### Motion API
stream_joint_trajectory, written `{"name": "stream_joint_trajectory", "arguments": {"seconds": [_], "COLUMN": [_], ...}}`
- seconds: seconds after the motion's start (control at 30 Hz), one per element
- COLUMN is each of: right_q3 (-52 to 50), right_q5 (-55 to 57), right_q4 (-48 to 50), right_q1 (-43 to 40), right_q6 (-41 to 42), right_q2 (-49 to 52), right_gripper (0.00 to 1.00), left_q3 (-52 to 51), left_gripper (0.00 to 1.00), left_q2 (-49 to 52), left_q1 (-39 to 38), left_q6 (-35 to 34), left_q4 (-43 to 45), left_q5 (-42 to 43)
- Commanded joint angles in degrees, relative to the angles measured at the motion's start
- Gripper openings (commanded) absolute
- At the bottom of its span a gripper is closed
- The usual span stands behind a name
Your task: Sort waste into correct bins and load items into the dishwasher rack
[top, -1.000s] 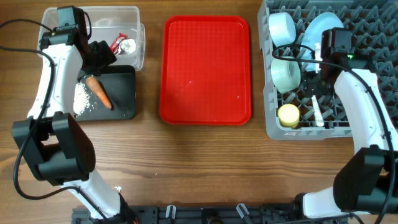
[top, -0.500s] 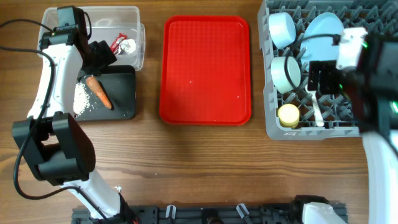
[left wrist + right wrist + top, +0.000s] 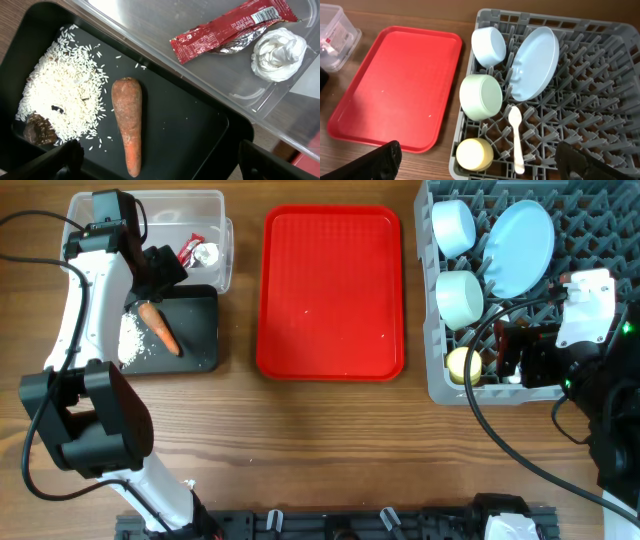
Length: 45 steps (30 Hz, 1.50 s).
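The grey dishwasher rack (image 3: 436,385) holds a pale blue cup (image 3: 453,225), a green bowl (image 3: 460,297), a blue plate (image 3: 524,246), a yellow cup (image 3: 475,153) and a white spoon (image 3: 517,140). My right gripper (image 3: 515,358) is open and empty, raised above the rack's front edge. The black bin (image 3: 200,330) holds a carrot (image 3: 127,120) and loose rice (image 3: 65,95). The clear bin (image 3: 222,240) holds a red wrapper (image 3: 225,30) and a crumpled white tissue (image 3: 277,52). My left gripper (image 3: 158,268) is open and empty, above the border of the two bins.
A red tray (image 3: 332,290) lies between the bins and the rack, with nothing on it. A small dark lump (image 3: 40,130) sits at the edge of the rice. The wooden table (image 3: 320,440) extends along the front.
My right arm has pulled back from over the rack's far part toward the front right and risen closer to the overhead camera. The left arm has not moved.
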Motion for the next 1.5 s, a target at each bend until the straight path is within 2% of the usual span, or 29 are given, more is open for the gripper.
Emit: {"name": "stream_joint_trajectory", "arguments": {"seconds": [0.0,0.2,0.33,0.57,0.8,0.93,1.13,1.47], "right_q3": [0.59,-0.44,-7.15,-33.05,-57.61,-65.33,-70.9,-74.34], "right_q5": [-0.52,-0.59,1.4,1.68,1.18,1.22,1.25,1.22], "right_q4": [1.95,11.56,22.29,41.03,56.33,59.95,60.76,64.52], "right_q1": [0.39,0.39,0.39,0.39,0.46,1.84,2.29,2.34], "right_q6": [1.84,1.6,1.66,2.75,11.47,8.94,7.69,7.89], "right_q2": [-0.33,-0.5,-4.92,-22.16,-37.97,-45.24,-52.19,-54.6], "right_gripper": [1.0,1.0,1.0,1.0,1.0,1.0,1.0,1.0], "left_q3": [0.63,0.63,0.63,0.63,0.63,0.63,0.63,0.63], "left_gripper": [1.0,1.0,1.0,1.0,1.0,1.0,1.0,1.0], "left_q2": [-1.14,-1.14,-1.14,-1.14,-1.14,-1.14,-1.14,-1.14], "left_q1": [-0.11,-0.11,-0.11,-0.11,-0.11,-0.11,-0.11,-0.11], "left_q6": [-0.52,-0.52,-0.52,-0.52,-0.52,-0.52,-0.52,-0.52], "left_q4": [-0.04,-0.04,-0.04,-0.04,-0.04,-0.02,-0.02,-0.04], "left_q5": [0.28,0.28,0.28,0.28,0.28,0.28,0.28,0.28]}}
